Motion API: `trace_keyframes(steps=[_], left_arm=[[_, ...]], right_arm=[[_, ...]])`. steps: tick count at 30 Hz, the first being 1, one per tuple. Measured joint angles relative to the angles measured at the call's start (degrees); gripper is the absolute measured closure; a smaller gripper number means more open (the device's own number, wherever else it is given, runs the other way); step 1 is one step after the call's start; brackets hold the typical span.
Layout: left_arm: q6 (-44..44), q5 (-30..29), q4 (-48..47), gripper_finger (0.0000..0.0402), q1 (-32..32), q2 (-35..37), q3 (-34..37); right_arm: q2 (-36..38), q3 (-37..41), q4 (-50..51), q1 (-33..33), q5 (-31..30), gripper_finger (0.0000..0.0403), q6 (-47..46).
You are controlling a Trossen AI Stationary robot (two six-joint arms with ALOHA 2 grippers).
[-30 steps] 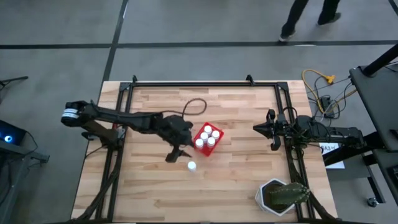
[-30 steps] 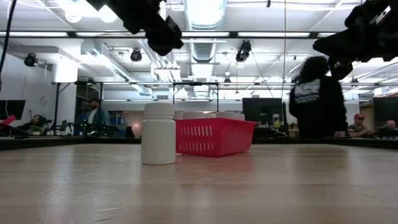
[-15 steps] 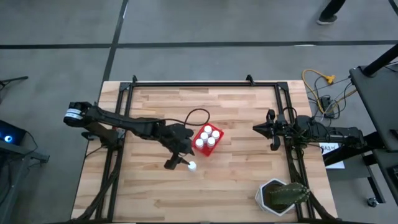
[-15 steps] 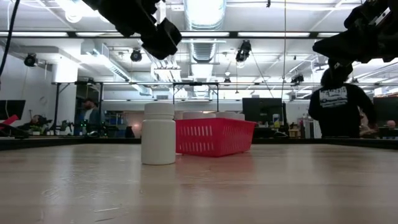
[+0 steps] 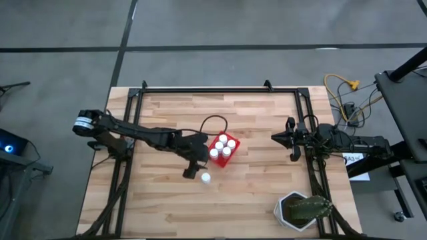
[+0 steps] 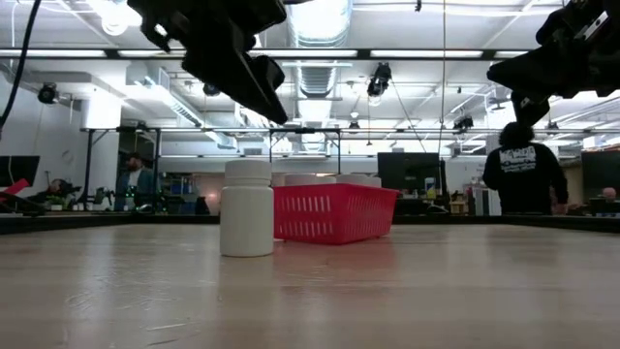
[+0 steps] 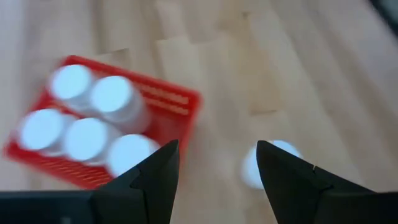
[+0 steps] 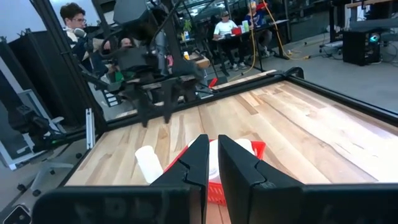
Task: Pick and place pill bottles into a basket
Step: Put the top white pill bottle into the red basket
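High view gives me the layout: the red basket (image 5: 223,148) sits near the middle of the tabletop (image 5: 253,193) with five white pill bottles (image 5: 223,146) packed inside it, and the sixth pill bottle (image 5: 206,178) stands upright on the wood just beside the basket, on the side nearer the potted plant (image 5: 305,209) edge. My left end effector (image 5: 193,168) hangs over the gap right next to that lone bottle. From the left wrist view, its fingers (image 7: 155,180) are spread partway with nothing between them; the loose bottle's cap (image 7: 271,163) shows just past one finger, off-centre, while the basket lies to the other side. The low view confirms the bottle stands free on the tabletop, with the left arm above it and not touching.

My right end effector (image 5: 291,139) waits at the right edge of the tabletop, fingers pressed together and empty.

I judge this as the approach for the last pick. Next I need to shift the left end effector sideways until the cap sits between the fingers, come down around the bottle, and close. The one free slot in the basket looks tight, so the placement will need care.
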State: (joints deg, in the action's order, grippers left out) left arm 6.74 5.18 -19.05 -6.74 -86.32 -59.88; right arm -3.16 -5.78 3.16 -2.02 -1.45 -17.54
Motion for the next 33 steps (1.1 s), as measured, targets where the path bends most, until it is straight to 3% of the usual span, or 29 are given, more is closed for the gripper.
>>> trace_keyframes(steps=[21, 33], left_arm=[[0.1, -6.8, 2.0, 0.0205, 5.9, -2.6, 0.3], [-0.3, -5.1, 6.6, 0.0205, 7.8, -2.6, 1.6]], right_arm=[[0.0, 0.0, -0.1, 0.0, 0.0, 0.0376, 0.2], [0.0, 0.0, -0.2, 0.0, 0.0, 0.0376, 0.0]])
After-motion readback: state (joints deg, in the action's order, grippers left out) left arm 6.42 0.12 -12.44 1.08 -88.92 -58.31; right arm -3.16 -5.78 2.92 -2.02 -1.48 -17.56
